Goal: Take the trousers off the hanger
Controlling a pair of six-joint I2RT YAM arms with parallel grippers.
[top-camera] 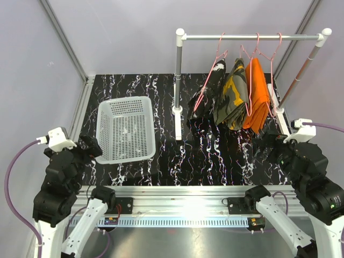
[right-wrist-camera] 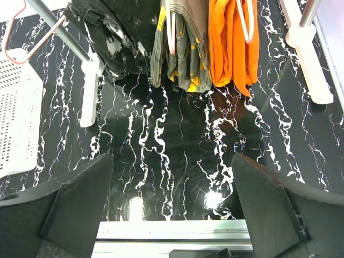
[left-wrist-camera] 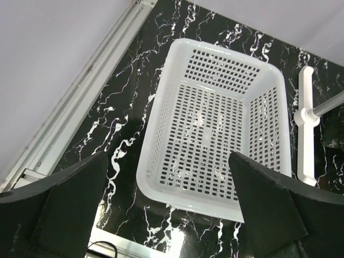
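Note:
Three trousers hang on pink hangers (top-camera: 219, 54) from a metal rail (top-camera: 252, 37) at the back right: dark blackish trousers (top-camera: 207, 99), camouflage trousers with yellow patches (top-camera: 235, 99) and bright orange trousers (top-camera: 257, 99). The right wrist view shows their lower ends: dark (right-wrist-camera: 113, 32), camouflage (right-wrist-camera: 180, 48), orange (right-wrist-camera: 231, 43). My right gripper (top-camera: 269, 141) (right-wrist-camera: 172, 209) is open and empty, high over the table, in front of the garments and apart from them. My left gripper (top-camera: 91, 146) (left-wrist-camera: 166, 204) is open and empty at the near left corner of the basket.
A white perforated basket (top-camera: 107, 115) (left-wrist-camera: 177, 199) stands empty on the left of the black marbled table (top-camera: 215, 156). The rack's white feet (right-wrist-camera: 88, 91) (right-wrist-camera: 309, 59) and posts stand either side of the garments. Grey walls close in on both sides.

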